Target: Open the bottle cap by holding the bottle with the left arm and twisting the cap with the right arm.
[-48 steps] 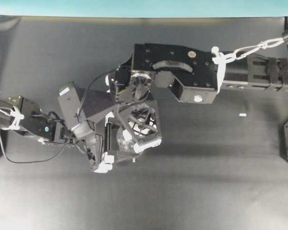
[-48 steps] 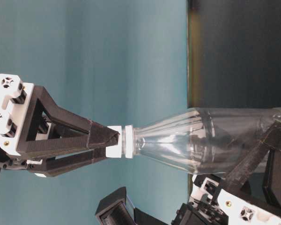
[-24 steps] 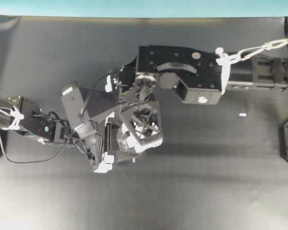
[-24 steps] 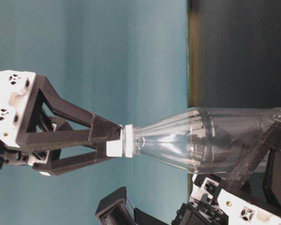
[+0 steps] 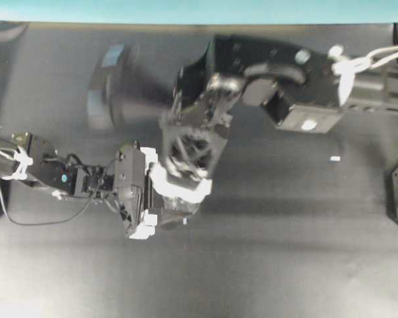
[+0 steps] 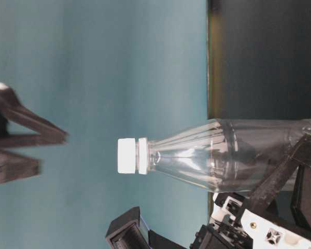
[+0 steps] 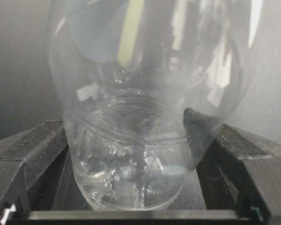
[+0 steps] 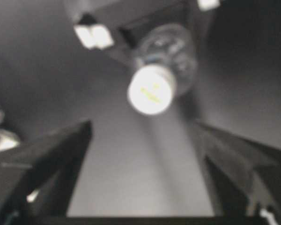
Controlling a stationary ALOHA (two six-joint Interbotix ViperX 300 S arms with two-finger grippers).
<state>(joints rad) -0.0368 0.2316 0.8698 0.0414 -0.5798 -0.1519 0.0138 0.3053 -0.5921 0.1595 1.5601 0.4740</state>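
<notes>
While our left gripper (image 7: 131,206) stays out of the story as a mover, it clamps the bottle (image 6: 223,153) low on its clear body, 1 black finger pressed to each side, and the bottle stands upright on the dark table (image 5: 285,265). Our right gripper (image 8: 145,154) hangs above with its jaws spread wide and grasping nothing; the bottle cap (image 6: 127,155) sits apart from them, screwed onto the neck.

We judge the bottle light, thin-walled and slick, so it would dent under a hard squeeze and could spin in a loose one. The lower body, where the wall curves in, looks the firmer place to hold. The cap is small, stiff and smooth, best pinched across its sides from straight above.

The table-level view shows what the overhead one cannot: clear air between the blurred right fingers (image 6: 26,137) and the cap. Overhead, the right gripper covers the cap entirely. Only the right wrist view shows the cap centred between the 2 open fingers, and the left wrist view shows the contact on the bottle's wall.
</notes>
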